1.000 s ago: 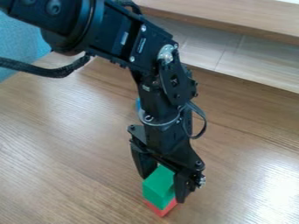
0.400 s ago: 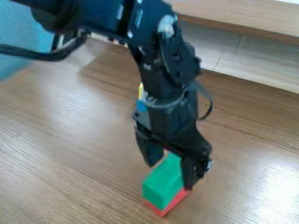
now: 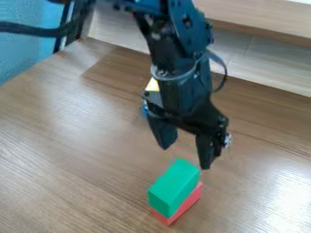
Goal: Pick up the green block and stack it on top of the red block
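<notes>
The gripper [image 3: 185, 158], fingers spread wide, is seen at twelve o'clock of the green block [image 3: 174, 184], supported on a red block [image 3: 186, 204]. Sideways contact is best avoided.

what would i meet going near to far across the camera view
green block stacked on red block → open gripper, hanging above and beyond the stack → yellow-and-blue thing, partly hidden by the gripper → pale panel at the back
</notes>
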You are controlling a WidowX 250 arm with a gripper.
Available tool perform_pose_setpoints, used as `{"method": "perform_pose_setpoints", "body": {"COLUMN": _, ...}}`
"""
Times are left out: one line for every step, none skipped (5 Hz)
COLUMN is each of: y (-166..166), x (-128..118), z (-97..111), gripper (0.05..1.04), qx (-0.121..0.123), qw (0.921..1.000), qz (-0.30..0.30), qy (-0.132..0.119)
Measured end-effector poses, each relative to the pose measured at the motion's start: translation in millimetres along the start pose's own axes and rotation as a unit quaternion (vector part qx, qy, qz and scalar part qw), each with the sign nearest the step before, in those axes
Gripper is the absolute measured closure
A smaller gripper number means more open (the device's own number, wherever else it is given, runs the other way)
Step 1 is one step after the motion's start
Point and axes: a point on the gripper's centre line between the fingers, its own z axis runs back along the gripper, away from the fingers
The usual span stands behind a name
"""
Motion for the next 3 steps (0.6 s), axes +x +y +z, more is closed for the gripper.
{"method": "perform_pose_setpoints", "body": {"y": 7.2, "x": 10.2, "z": 12.7, "gripper": 0.084, "qx": -0.001, "qw": 0.9997, "qz": 0.014, "qy": -0.022}}
{"method": "perform_pose_setpoints", "body": {"y": 17.3, "x": 18.5, "z": 20.4, "gripper": 0.084, "qx": 0.002, "qw": 0.999, "qz": 0.03, "qy": -0.034}}
{"method": "perform_pose_setpoints", "body": {"y": 34.4, "x": 23.1, "z": 24.4, "gripper": 0.084, "qx": 0.01, "qw": 0.9978, "qz": 0.052, "qy": -0.04}}
